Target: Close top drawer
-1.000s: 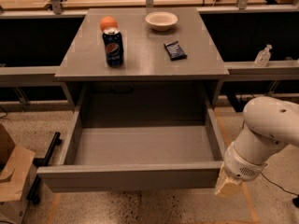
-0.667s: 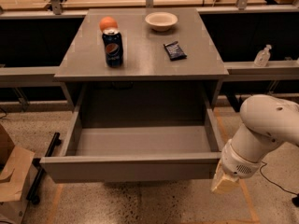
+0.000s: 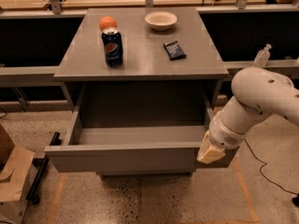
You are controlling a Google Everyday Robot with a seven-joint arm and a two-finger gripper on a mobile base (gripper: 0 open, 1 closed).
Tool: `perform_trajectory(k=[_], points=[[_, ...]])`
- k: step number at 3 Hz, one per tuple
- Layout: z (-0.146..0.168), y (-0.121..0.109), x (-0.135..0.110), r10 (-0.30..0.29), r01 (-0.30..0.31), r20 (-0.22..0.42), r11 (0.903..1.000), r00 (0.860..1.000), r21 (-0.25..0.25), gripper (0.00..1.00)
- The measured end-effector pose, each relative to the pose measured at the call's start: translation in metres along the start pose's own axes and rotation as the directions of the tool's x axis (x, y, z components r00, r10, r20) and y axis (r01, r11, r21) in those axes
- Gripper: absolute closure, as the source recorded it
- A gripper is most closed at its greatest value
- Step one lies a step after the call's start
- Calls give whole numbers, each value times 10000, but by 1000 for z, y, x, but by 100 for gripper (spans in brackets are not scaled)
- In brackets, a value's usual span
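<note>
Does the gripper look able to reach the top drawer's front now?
Probably yes: the gripper is at the right end of the top drawer front, and nothing stands between them.

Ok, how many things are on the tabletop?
4: orange back left, soda can before it, bowl back centre, dark packet mid-right. Gripper sits at the top drawer's front-right corner.
</note>
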State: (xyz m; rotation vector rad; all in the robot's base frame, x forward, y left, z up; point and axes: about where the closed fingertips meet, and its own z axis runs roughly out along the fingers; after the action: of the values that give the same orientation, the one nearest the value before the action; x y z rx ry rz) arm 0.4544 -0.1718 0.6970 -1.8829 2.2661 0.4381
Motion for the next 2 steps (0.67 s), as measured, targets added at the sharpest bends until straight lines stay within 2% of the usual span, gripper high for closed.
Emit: perform_trajectory(k=[1, 2], points=[[0, 0, 0, -1, 1, -1, 10000, 10000, 0, 100], [4, -13, -8, -102, 107, -241, 9997, 9997, 208, 100]])
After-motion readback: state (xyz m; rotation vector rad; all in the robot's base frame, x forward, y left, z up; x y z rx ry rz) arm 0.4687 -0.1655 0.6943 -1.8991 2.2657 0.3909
